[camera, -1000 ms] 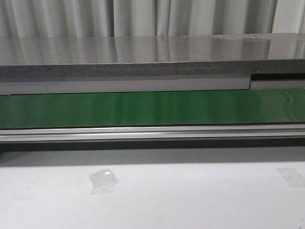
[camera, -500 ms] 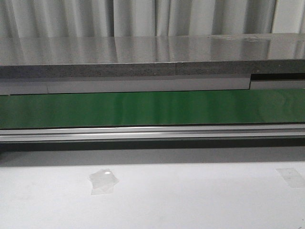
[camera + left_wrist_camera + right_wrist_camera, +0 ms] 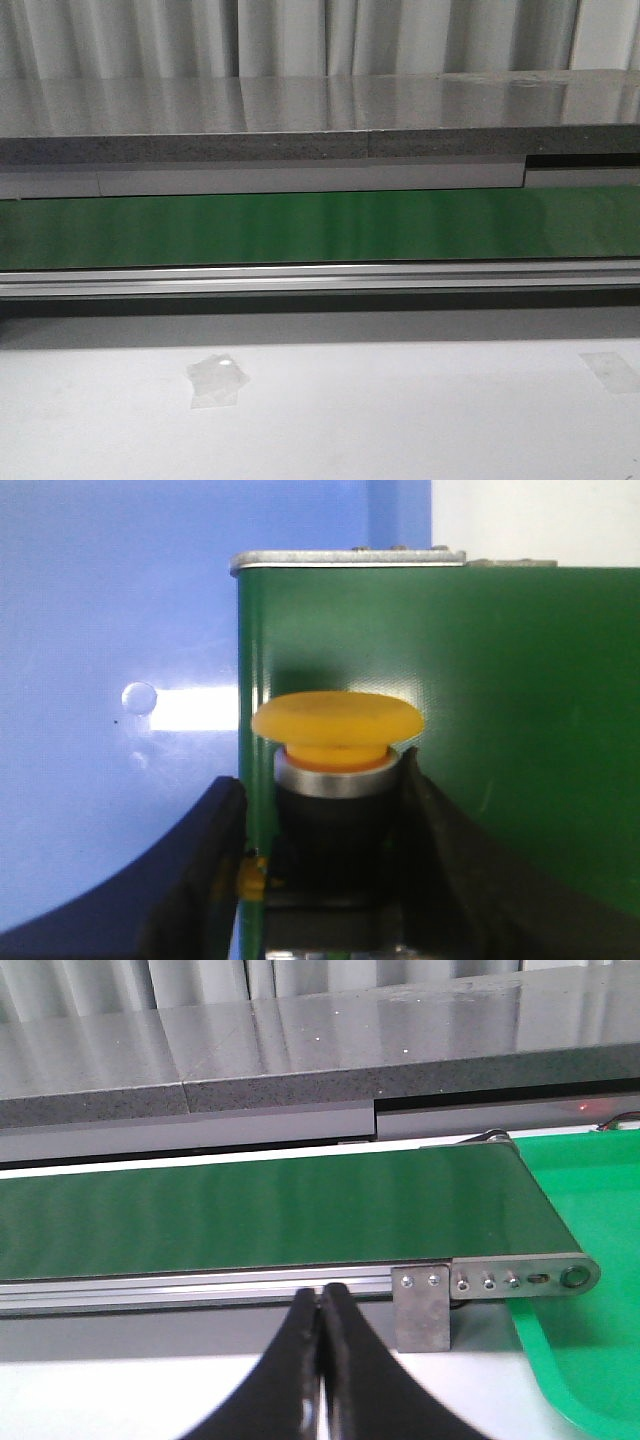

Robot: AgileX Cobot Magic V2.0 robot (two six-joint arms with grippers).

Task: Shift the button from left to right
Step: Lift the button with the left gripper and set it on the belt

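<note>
Left pincer [image 3: 335,855] pinches the button [image 3: 337,742] by its black body, over the green belt [image 3: 520,710] near its end. We should lower it upright before letting go. Right pincer [image 3: 321,1360] waits, pressed together.

No text, label, brand or number can be read anywhere (not on the conveyor belt [image 3: 320,226], nor the button [image 3: 337,720]).
</note>
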